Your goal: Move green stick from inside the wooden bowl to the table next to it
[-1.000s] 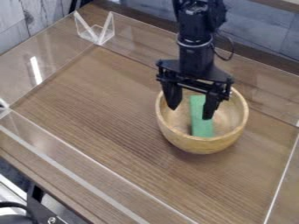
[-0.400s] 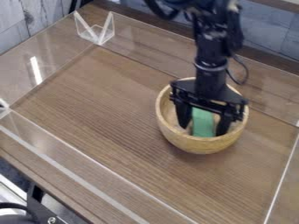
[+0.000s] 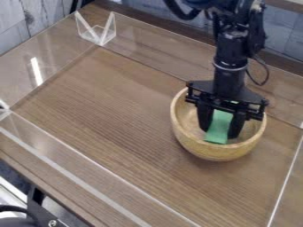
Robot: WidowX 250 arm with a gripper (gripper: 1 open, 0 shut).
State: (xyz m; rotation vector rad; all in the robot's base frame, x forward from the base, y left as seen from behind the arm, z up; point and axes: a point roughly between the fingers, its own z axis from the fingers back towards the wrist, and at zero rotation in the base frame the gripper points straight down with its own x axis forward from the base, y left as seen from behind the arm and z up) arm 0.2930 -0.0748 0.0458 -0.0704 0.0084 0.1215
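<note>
Wooden bowl [image 3: 221,135] and gripper [image 3: 225,129] shifted right; jaws clamp green stick [image 3: 221,126] inside bowl; acrylic wall [image 3: 288,182] close.

Lab test bench: wood-grain table [image 3: 106,97] fenced by clear acrylic walls [image 3: 48,142], robot arm [image 3: 235,35].

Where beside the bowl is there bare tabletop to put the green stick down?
Broad bare table lies left of the wooden bowl, out to the clear acrylic walls. Only narrow strips remain right of and behind the bowl. The gripper straddles the green stick inside the bowl.
</note>
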